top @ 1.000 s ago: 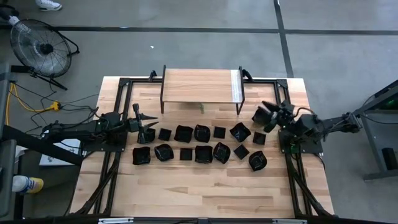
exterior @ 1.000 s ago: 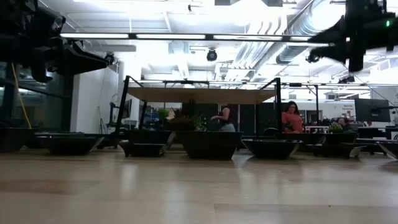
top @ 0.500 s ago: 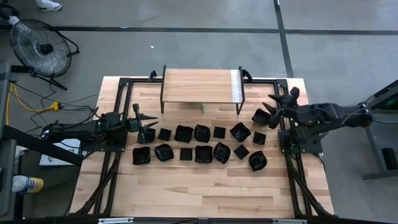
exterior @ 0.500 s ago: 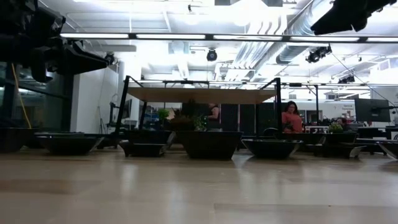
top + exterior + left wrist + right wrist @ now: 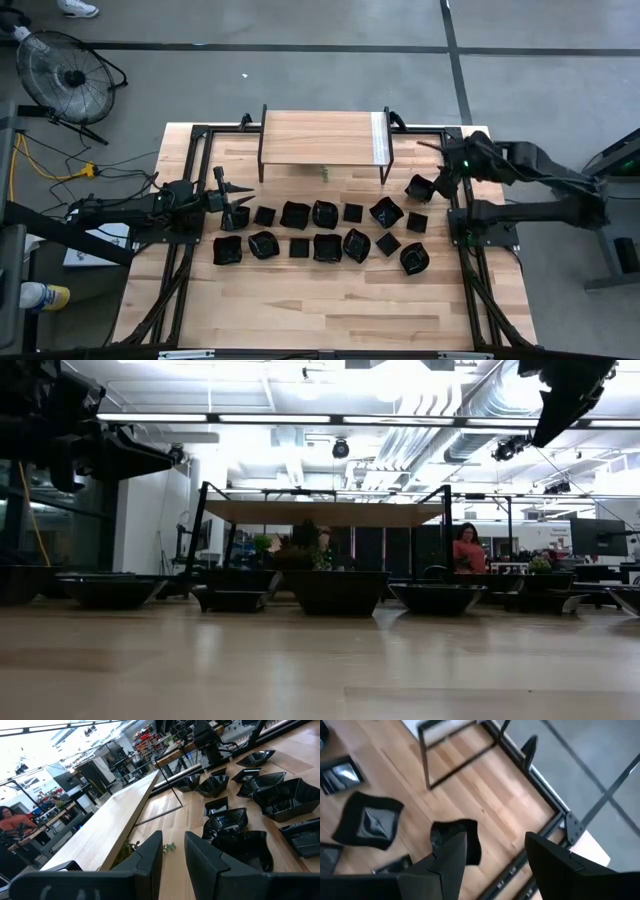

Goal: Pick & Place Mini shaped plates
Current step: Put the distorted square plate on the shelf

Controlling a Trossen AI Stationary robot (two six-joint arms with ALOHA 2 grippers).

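High view: grey concrete floor with a floor fan; wooden table bearing a small raised wooden shelf at its far edge. Mini shaped plates, glossy black, lie in two rough rows across the table's middle, in front of the shelf. Left gripper sits at the rows' left end, fingers slightly apart, holding nothing. Right gripper is raised near the table's far right corner, beside the outermost plate. Low view: open workshop behind; plates line the tabletop, a seated person beyond. Left wrist view: fingers narrowly parted, empty, plates ahead. Right wrist view: fingers wide apart, empty, above one plate.
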